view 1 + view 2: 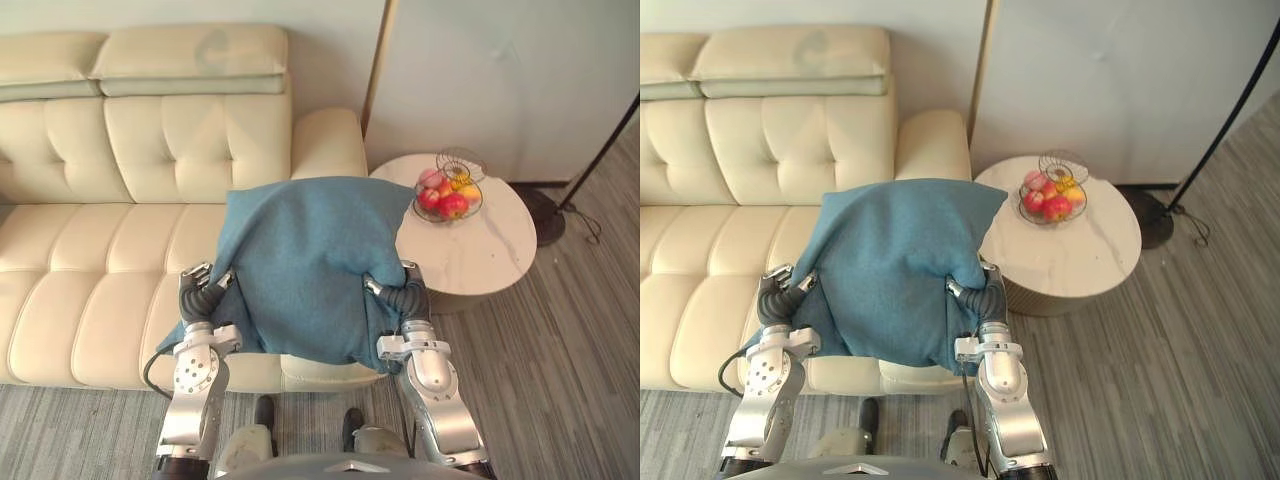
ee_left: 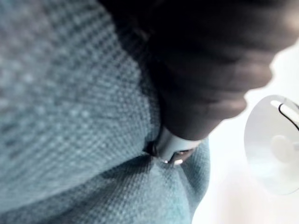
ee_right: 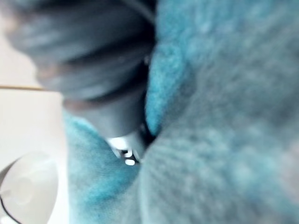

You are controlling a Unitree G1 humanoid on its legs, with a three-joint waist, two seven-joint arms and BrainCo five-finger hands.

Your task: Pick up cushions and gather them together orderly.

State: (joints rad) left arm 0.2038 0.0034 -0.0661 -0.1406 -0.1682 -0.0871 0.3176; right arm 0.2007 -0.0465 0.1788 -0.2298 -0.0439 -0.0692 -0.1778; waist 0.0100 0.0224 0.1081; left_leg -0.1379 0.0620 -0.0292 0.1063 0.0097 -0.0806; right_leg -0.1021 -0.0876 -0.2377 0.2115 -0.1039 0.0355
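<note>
Two-handed: left hand [image 1: 203, 292] and right hand [image 1: 406, 294] flank the blue cushion [image 1: 300, 262] over the sofa [image 1: 80, 262], both gripping it. Slack pressure would risk a drop.

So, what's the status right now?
Left hand, right hand on opposite sides of blue cushion. Cushion held above sofa. Round table, fruit basket close on right.

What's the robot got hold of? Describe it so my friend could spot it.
Start at the cream sofa; over its right end, next to the round table, is the cushion, between the left hand and the right hand. It is the only blue thing there, soft woven cloth against pale leather.
</note>
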